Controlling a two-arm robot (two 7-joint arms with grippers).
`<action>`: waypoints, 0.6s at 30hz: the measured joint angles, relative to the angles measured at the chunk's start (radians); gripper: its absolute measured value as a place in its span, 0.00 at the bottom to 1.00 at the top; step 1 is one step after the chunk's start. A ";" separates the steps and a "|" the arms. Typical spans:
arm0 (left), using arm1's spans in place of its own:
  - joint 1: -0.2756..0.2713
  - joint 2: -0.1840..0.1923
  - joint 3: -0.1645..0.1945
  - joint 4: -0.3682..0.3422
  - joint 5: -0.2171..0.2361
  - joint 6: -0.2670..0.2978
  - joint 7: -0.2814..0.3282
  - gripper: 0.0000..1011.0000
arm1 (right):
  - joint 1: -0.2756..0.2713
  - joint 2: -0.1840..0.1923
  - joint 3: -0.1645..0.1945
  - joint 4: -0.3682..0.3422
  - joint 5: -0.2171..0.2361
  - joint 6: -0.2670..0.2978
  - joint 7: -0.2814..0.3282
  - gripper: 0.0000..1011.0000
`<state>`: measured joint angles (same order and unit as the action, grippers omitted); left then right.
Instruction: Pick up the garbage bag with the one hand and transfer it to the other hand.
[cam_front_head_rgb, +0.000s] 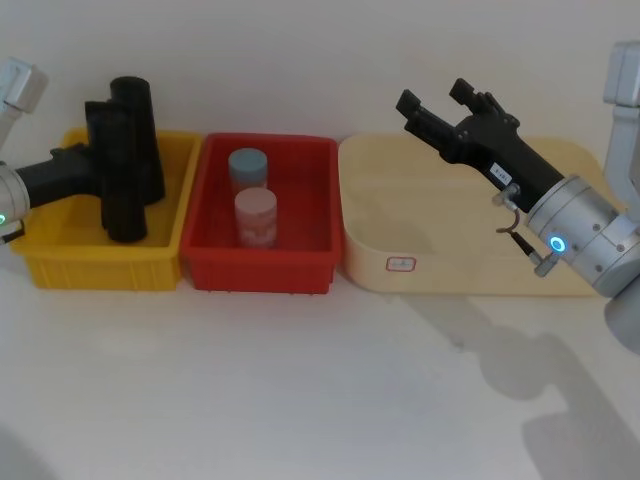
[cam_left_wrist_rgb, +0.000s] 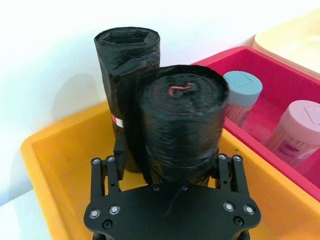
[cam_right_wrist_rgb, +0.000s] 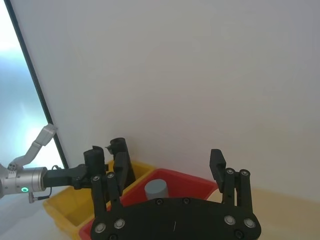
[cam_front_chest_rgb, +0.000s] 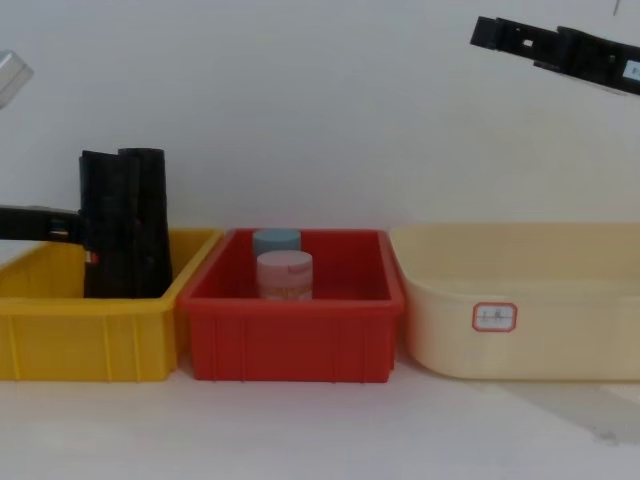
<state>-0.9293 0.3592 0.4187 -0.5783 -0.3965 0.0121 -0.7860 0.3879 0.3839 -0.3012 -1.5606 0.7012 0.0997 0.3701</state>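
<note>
We see the garbage bag (cam_left_wrist_rgb: 180, 125), a thick black glossy roll, standing upright in the yellow bin (cam_front_head_rgb: 100, 268) at the left end of the row. The left end effector (cam_front_head_rgb: 88, 165), on the arm with the green-lit ring, reaches in level from the left above the bin's side wall. It is grasping the roll at about mid-height. In the left wrist view its fingers (cam_left_wrist_rgb: 105, 175) sit flat against the roll's two sides. In the chest view the bin's front wall hides the roll's base, so we cannot tell whether it rests on the bin floor.

Close behind it stands a second black roll (cam_front_head_rgb: 140, 110), also upright, nearer the wall. Its outer sheet is loose, and it has a small red-and-white mark on its side.

Directly beside the yellow bin is a red bin (cam_front_head_rgb: 260, 270) holding two upright jars. One has a grey-blue lid (cam_front_head_rgb: 248, 162), and the pink one (cam_front_head_rgb: 256, 218) is in front of it. Next along is a beige tub (cam_front_head_rgb: 450, 272) with a small red-framed label on its front wall. All three containers sit on the white counter (cam_front_head_rgb: 300, 380) against a pale wall.

The right end effector (cam_front_head_rgb: 435, 97), on the arm with the blue-lit ring, has a white label strip. It hangs in the air above the tub, well apart from the bag, and points up and toward the left. We see its fingers spread wide, released and holding nothing.
</note>
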 joint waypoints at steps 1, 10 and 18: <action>-0.002 -0.001 0.000 0.004 0.000 -0.002 -0.001 0.90 | 0.000 0.001 -0.001 -0.001 0.000 0.000 0.000 0.99; -0.018 -0.011 0.001 0.036 0.003 -0.016 -0.010 0.64 | 0.025 0.010 -0.023 0.007 0.006 0.030 0.006 0.99; -0.025 -0.015 0.002 0.049 0.003 -0.022 -0.013 0.51 | 0.089 0.007 -0.074 0.069 0.016 0.100 0.040 0.99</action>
<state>-0.9538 0.3444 0.4210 -0.5292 -0.3932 -0.0098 -0.7985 0.4766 0.3904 -0.3749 -1.4911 0.7176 0.2000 0.4102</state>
